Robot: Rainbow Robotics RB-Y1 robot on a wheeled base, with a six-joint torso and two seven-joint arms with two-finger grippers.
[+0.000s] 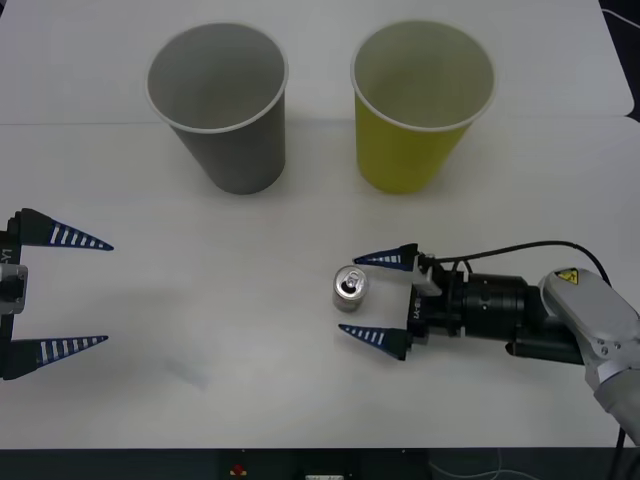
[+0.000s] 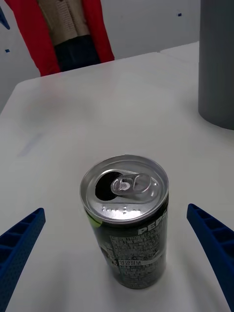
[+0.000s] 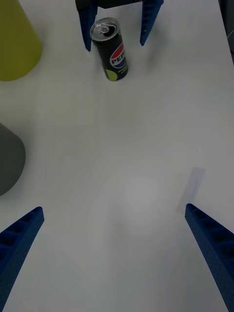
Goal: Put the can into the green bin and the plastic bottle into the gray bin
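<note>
The right gripper (image 1: 374, 298) is spread wide around the upright Pepsi can (image 1: 350, 288), not touching it. The left gripper (image 1: 88, 292), also spread, hovers well left of the can.

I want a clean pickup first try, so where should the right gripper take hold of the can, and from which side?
Grip the can across its round side wall, about mid-height below the rim. It stands upright, and the right gripper already faces it level, fingers open either side, so probably push straight forward along the table, then close.
</note>
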